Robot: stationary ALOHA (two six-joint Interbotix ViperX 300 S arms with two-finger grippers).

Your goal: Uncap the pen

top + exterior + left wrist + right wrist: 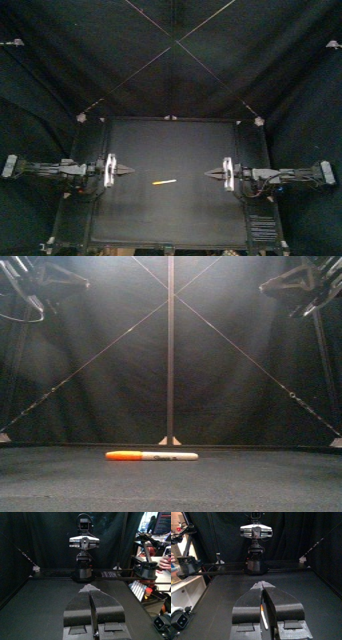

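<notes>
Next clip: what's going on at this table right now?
Nothing is being handled yet. The pen lies flat near the middle of the table, with its orange cap apparently on. The left hand and right hand hang at either side, pointing toward each other. Both are shut and empty, and neither touches the pen. The uncapping has not begun.

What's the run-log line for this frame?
stage: pre-grasp | pen: flat mid-table, cap on, untouched | left gripper: shut, off pen's left side | right gripper: shut, off pen's right side
</notes>
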